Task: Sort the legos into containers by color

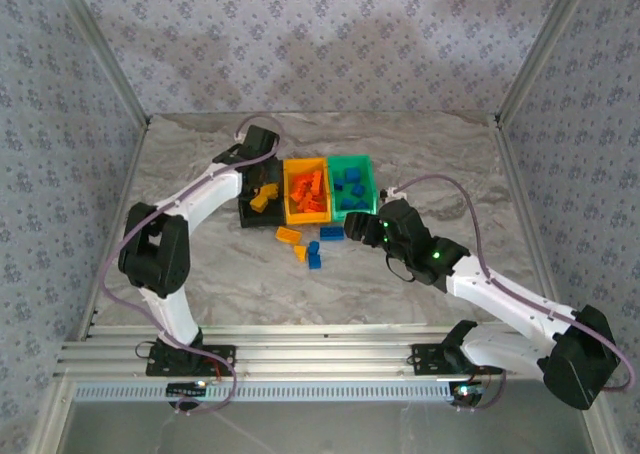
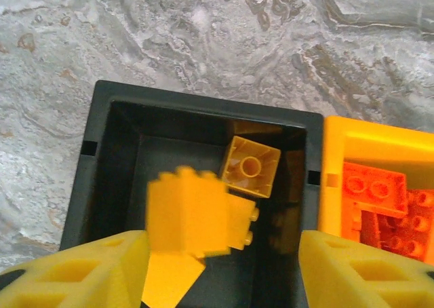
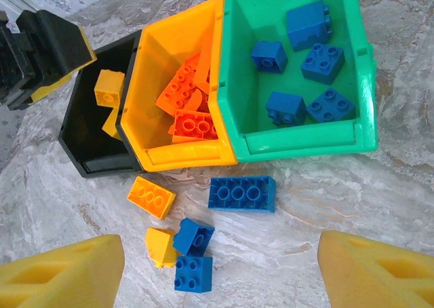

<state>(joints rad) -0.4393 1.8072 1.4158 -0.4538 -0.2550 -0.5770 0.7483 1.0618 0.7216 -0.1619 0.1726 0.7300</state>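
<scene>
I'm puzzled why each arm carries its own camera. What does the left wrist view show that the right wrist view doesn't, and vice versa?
Left wrist: a close look down into the black bin, with a blurred yellow brick between the left tool's open fingers. Right wrist: the green bin holding five blue bricks, plus five loose bricks on the table, among them a long blue brick. Both: the black bin and the yellow-orange bin of orange-red bricks.
</scene>
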